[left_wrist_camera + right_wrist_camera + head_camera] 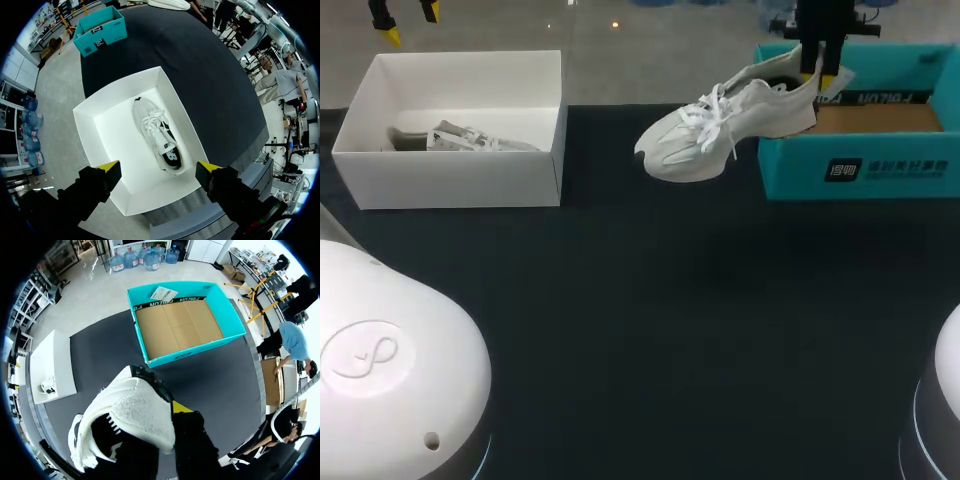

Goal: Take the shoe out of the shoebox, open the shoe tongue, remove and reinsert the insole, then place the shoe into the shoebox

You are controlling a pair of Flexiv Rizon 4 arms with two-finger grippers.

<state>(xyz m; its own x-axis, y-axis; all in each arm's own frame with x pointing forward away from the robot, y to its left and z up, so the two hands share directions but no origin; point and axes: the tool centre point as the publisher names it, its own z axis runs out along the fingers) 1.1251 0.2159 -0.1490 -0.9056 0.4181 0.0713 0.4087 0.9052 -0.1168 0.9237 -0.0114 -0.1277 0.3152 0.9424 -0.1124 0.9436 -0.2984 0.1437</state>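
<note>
The right tool (820, 62) is clenched on the heel collar of a white sneaker (720, 125) and holds it in the air. In the right wrist view one yellow-tipped finger (181, 407) presses against the outside of the heel, while the other is hidden by the shoe. The sneaker hangs tilted, heel high and toe lower. Its toe points toward the white shoebox (450, 180), and its white laces hang loose over the tongue. The heel is just over the near left corner of the teal shoebox (860, 170), and the rest of the shoe hangs over the dark bench (670, 300) between the two boxes. The teal shoebox stands open at the bench's far right, showing its brown cardboard floor, with a paper tag (162, 292) at its far wall.

The white shoebox stands open at the far left, well apart from the teal one. A second sneaker (160, 140) sits upright in it. The left tool (157, 168) hangs high above that box, released, with its fingers spread wide and touching nothing.
</note>
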